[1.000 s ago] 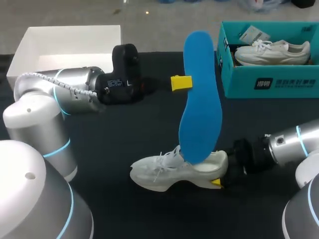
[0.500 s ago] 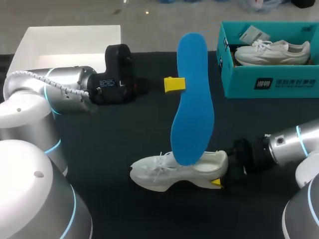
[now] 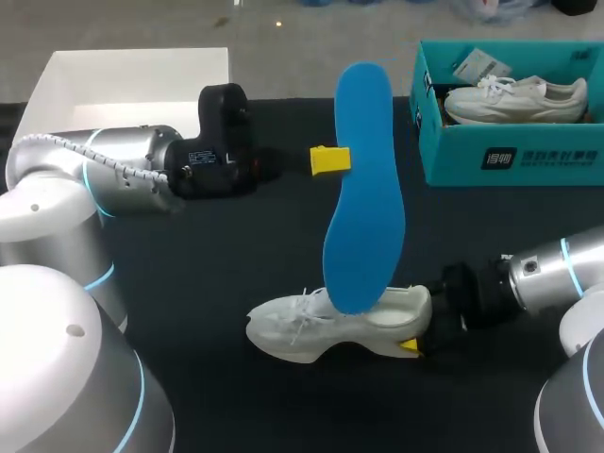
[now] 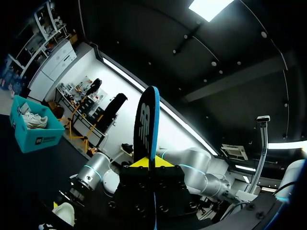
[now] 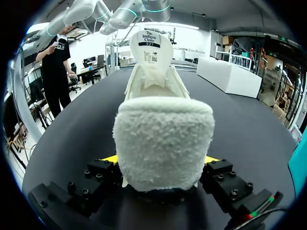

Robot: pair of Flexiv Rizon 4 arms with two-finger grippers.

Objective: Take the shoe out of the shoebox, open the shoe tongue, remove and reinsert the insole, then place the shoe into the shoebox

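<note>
The left gripper [image 3: 332, 159] was shut on the blue insole [image 3: 363, 198], its yellow tips pinching the insole from two sides about a third of the way down from the upper end. The insole stood nearly upright in the air over the middle of the black tabletop [image 3: 236, 245]. From the head view its lower end overlapped the opening of the white shoe [image 3: 321, 330]; whether the two touched could not be told.

The shoe lay on the tabletop on its sole, toe pointing toward the left arm. The right gripper [image 5: 160, 160] clamped the heel, one yellow tip on each side of the fuzzy heel collar. In the right wrist view the tongue [image 5: 151, 48] stood raised and pulled forward, leaving the shoe open.

The teal shoebox [image 3: 491, 156] sat at the far right corner of the tabletop, well apart from the held shoe, with a second shoe [image 3: 514, 99] lying inside it. A white box [image 3: 132, 90] sat at the far left corner, behind the left arm.
</note>
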